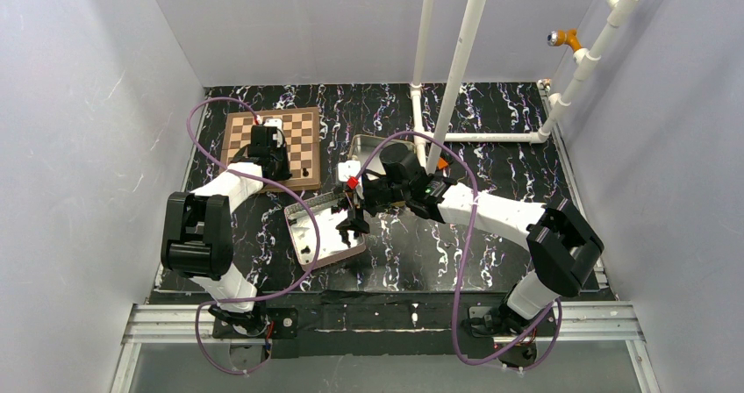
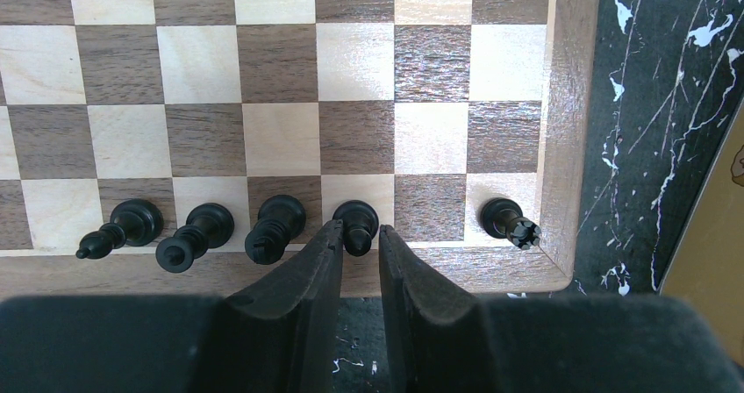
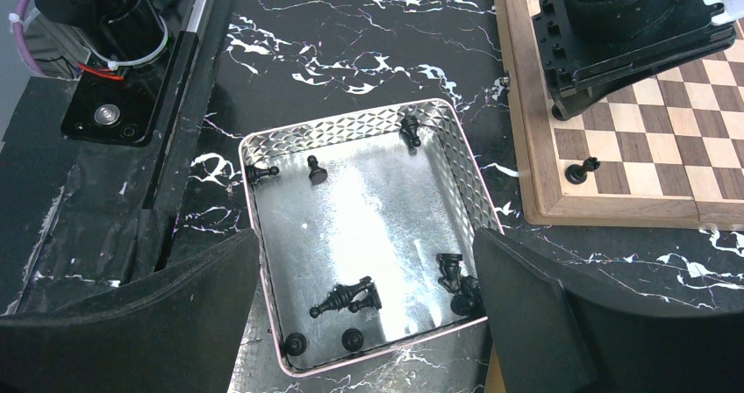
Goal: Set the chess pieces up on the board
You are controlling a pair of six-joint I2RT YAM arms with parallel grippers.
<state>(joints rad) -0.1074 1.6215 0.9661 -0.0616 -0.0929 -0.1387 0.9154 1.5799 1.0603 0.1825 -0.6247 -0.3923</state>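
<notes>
Left gripper (image 2: 358,235), jaws narrow, seemingly pinches a chess piece (image 2: 355,217); withdrawing askew could topple its nine-o'clock neighbour (image 2: 279,222); right gripper (image 3: 367,244) gapes empty.

Board (image 2: 355,60): wood, visible grain, low satin sheen.
Chess pieces (image 2: 278,226): black, smooth, faint gloss.
Tin (image 3: 456,160): bright metal, diamond-embossed walls, scuffed reflective floor.
Table top (image 3: 351,51): black marbled sheet, white veining, semi-matt.
Left gripper fingers (image 2: 298,305): matt black plastic.

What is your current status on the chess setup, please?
Left gripper shut on a black chess piece on the board. Right gripper open over the metal tin. Nothing blocking.
</notes>
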